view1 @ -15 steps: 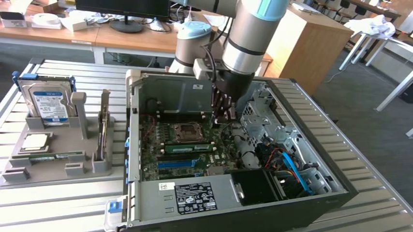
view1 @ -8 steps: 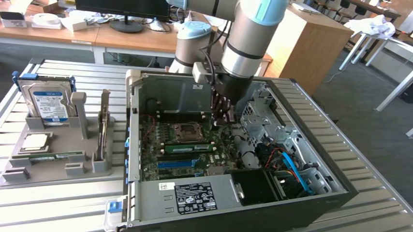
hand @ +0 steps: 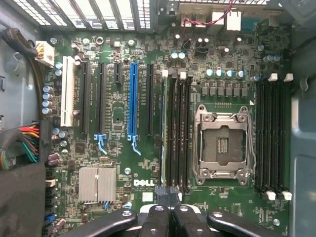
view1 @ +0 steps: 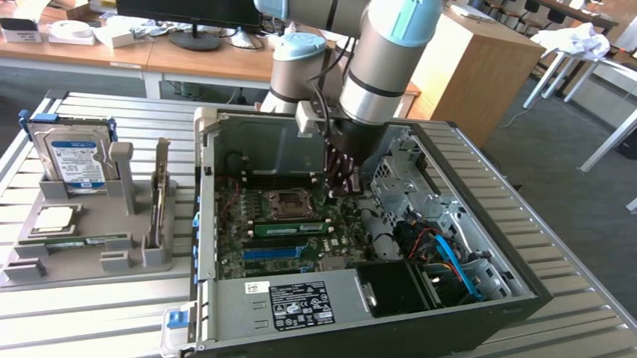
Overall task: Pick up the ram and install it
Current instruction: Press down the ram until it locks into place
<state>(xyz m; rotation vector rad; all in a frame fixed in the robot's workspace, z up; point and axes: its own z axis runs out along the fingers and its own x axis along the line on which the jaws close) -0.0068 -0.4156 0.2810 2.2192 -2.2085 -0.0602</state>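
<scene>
Long thin green circuit-board ram stick [view1: 289,227] stands in a slot on the green motherboard [hand: 118,148], just beside the square silver processor socket [hand: 222,143], inside the open black computer case [view1: 259,302]. Black claw [hand: 169,202] is clenched over one slot end, apparently gripping nothing; contact with the stick is hard to tell. Seating likely wants a straight-down push, with the tips centred on its top edge and clear of neighbouring slots.

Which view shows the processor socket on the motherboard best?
The wrist view: the processor socket faces the camera squarely, whole and unobstructed. The exterior view shows it at a slant inside the case.
</scene>
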